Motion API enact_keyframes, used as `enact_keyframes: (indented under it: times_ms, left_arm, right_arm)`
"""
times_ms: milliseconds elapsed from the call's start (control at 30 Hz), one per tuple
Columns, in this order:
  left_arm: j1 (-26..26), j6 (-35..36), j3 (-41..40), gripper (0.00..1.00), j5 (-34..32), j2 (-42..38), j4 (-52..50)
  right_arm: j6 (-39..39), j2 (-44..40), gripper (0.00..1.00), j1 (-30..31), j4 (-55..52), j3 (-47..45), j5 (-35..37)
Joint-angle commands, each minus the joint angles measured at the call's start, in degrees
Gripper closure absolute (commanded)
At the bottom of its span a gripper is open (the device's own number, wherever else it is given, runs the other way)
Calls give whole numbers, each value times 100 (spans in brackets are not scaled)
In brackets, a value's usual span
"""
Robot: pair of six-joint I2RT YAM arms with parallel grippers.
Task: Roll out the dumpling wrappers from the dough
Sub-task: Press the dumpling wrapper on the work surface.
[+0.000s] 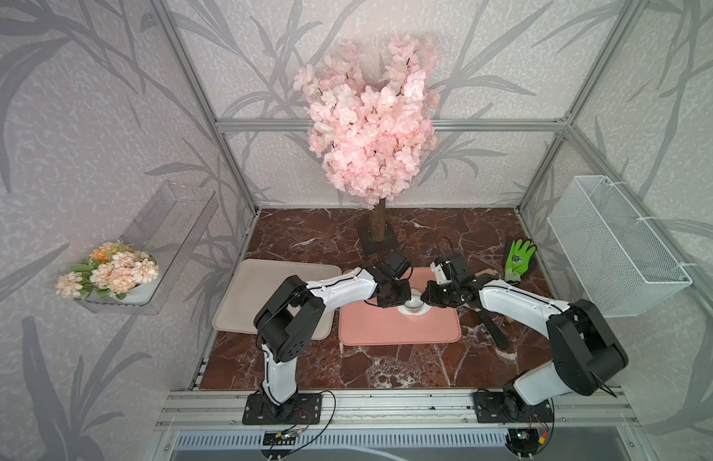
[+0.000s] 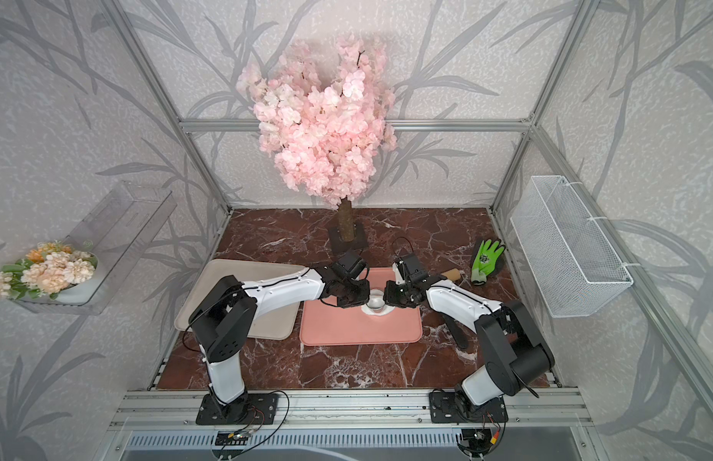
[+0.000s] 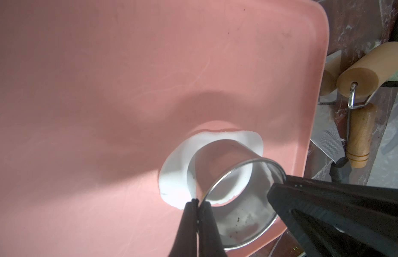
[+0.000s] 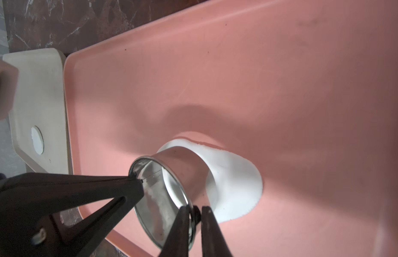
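While cutting was in hand, the ring cutter (image 3: 215, 160) stood on the dough (image 3: 173, 178), lower centre of frame on the pink tray (image 3: 104, 89). Left gripper (image 3: 198, 201) pinched its rim shut; right gripper (image 4: 195, 209) straddled the opposite rim, grip uncertain. Next move likely called for even downward pressure.

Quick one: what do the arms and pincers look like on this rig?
Left arm and right arm match: glossy white link shells, chunky rounded black joint housings, black base plates. Thin black cables loop at the wrists; red and black wires trail at the bases. Left pincer and right pincer are matte black, with slim tapering fingers. No markings readable.
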Motion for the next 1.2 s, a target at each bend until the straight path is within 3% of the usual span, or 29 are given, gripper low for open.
enact_keyframes:
  times_ms: [0, 533, 1167]
  left_arm:
    - [-34, 51, 165, 100, -55, 115, -71]
    - [-47, 75, 271, 100, 29, 256, -125]
    - [-39, -129, -559, 100, 200, 249, 227]
  right_arm:
    - [55, 41, 87, 29, 139, 125, 98]
    - [99, 317, 95, 27, 200, 67, 313]
    - [80, 642, 100, 27, 204, -209, 653]
